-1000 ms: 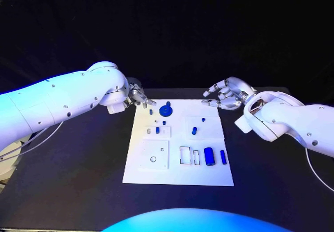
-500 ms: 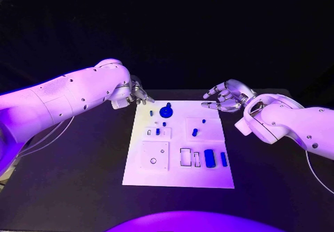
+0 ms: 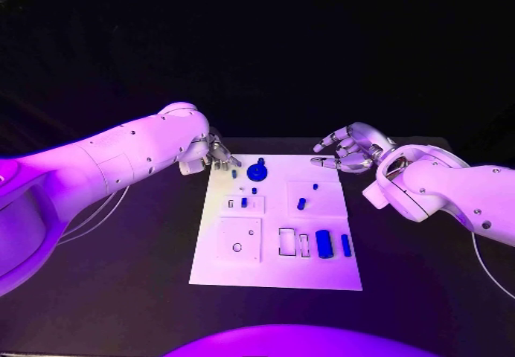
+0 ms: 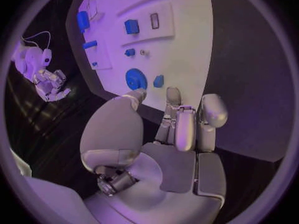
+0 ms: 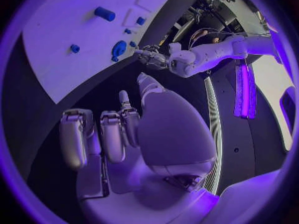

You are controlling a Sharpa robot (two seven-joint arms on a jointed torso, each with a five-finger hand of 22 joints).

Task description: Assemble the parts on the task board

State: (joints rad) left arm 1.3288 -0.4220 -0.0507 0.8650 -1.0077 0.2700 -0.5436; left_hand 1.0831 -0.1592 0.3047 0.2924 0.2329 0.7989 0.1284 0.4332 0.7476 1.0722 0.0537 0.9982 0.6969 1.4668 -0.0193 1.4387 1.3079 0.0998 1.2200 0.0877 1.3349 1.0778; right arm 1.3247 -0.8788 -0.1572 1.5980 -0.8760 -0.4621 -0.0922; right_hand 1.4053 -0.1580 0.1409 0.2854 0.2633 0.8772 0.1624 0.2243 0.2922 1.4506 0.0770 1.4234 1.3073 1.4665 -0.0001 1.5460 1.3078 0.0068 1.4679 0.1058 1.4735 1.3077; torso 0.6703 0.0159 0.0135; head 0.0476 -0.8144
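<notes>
The white task board [image 3: 274, 223] lies in the middle of the black table [image 3: 118, 282], small blue parts scattered across it, among them a round blue disc [image 3: 257, 172] near its far edge. The left hand [image 3: 218, 155] hovers at the board's far left corner, fingers apart and holding nothing. The right hand [image 3: 349, 149] hangs off the far right corner, fingers loosely curled and apart, also empty.
</notes>
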